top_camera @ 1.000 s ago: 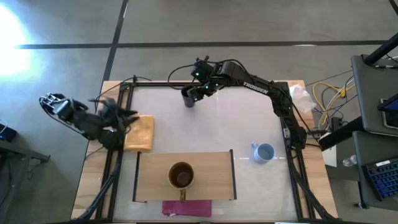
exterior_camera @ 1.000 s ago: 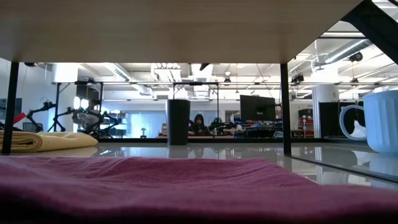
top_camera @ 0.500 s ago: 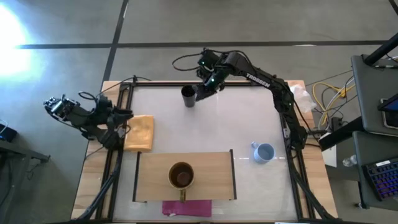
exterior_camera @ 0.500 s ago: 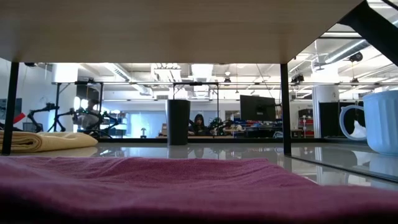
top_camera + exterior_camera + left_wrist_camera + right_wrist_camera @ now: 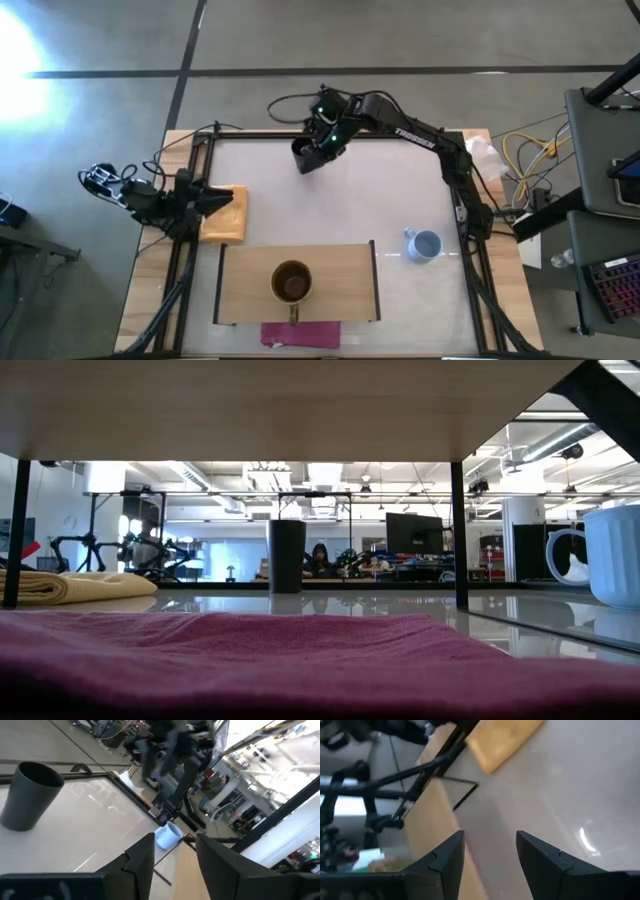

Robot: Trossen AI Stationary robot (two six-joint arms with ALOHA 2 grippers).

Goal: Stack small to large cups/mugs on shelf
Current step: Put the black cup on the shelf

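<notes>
The right pincer (image 5: 312,150) is hovering over the far middle of the table (image 5: 400,200), directly above the black cup (image 5: 303,160), which is standing upright there. In its own wrist view its two dark fingers (image 5: 445,857) are standing apart with only bare tabletop between them, gripping nothing.

The left pincer (image 5: 222,197) is waiting at the table's left edge, over the far end of the folded yellow cloth (image 5: 228,215). Its fingers (image 5: 142,860) are also standing apart and are holding nothing; beyond them its wrist view is showing the black cup (image 5: 30,795) and, farther off, the blue mug (image 5: 168,836).

The brown mug (image 5: 291,283) is sitting upright on the wooden shelf (image 5: 345,280) at the near middle of the table, its handle pointing toward the near edge. The blue mug (image 5: 425,245) is standing on the table just to the right of the shelf, apart from it. A magenta cloth (image 5: 300,333) is lying at the shelf's near edge. In the low view the black cup (image 5: 287,556) is showing beneath the shelf board (image 5: 280,405), with the blue mug (image 5: 610,555) at the right.
</notes>
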